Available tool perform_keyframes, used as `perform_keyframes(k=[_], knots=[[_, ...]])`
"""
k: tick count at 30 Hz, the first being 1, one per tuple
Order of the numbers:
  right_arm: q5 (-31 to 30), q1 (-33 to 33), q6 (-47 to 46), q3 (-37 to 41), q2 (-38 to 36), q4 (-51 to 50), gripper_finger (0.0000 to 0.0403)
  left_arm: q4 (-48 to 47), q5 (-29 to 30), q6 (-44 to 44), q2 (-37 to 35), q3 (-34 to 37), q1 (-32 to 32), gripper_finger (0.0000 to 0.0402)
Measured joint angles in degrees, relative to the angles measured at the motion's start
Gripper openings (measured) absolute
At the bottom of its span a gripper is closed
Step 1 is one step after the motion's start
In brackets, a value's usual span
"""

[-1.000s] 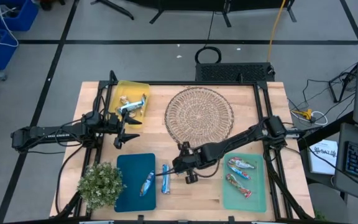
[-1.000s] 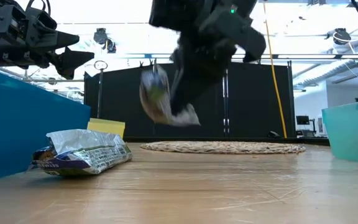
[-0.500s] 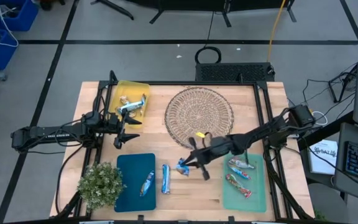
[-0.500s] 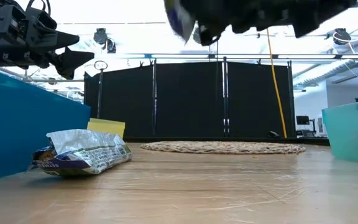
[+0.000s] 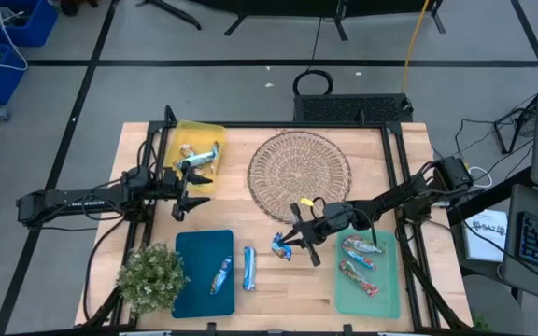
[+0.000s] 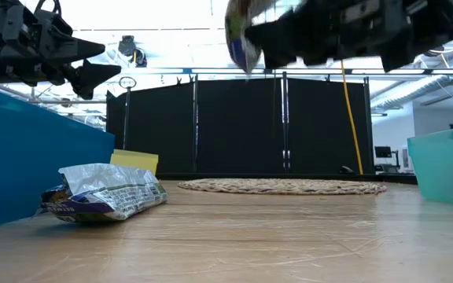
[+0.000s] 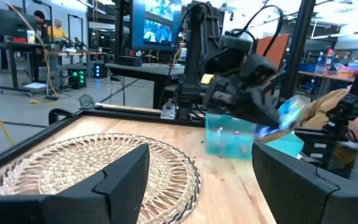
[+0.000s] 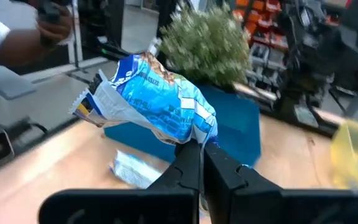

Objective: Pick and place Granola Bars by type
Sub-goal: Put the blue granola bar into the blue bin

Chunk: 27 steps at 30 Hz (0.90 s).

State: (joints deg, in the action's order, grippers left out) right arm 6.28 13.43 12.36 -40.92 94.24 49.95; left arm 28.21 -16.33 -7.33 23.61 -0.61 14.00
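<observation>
Granola bars: one lifted, the others lying in trays or on bare table.

A blue-and-white foil bar (image 8: 151,102), crumpled, hangs pinched at one end above the table. A silver-blue bar (image 5: 248,269) lies flat on the bare wood just beside the teal tray (image 5: 190,280), and a similar one (image 5: 220,276) lies tilted in that tray. Three bars lie in the green tray (image 5: 390,294). One silver-blue bar (image 5: 199,159) lies in the yellow tray (image 5: 211,133).
</observation>
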Motion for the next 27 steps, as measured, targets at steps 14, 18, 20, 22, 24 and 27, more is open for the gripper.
perform_keyframes(k=[14, 18, 20, 22, 24, 27], knots=[[4.72, -7.84, 0.39, 3.43, -0.44, 5.38, 0.0000, 1.44, 7.11, -9.35, 0.37, 0.01, -0.46, 0.0282], [6.97, -10.18, 1.18, 3.43, -0.44, 5.60, 0.0000, 7.77, 9.59, -7.28, 4.02, 0.04, -3.19, 0.0282], [8.65, -10.92, 1.35, 3.43, -0.44, 6.87, 0.0000, 11.75, 10.87, -4.96, 7.07, 0.04, -5.06, 0.0282], [11.94, -11.66, 1.28, 3.43, -0.44, 9.45, 0.0000, 15.28, 12.05, -2.31, 10.55, 0.04, -7.01, 0.0282], [15.53, -12.35, 0.00, 3.43, -0.43, 11.91, 0.0000, 18.82, 13.87, -0.24, 14.30, 0.04, -8.81, 0.0282], [19.18, -12.74, -2.11, 3.43, -0.42, 14.78, 0.0000, 21.34, 17.19, 1.64, 20.06, -0.65, -10.89, 0.0282]])
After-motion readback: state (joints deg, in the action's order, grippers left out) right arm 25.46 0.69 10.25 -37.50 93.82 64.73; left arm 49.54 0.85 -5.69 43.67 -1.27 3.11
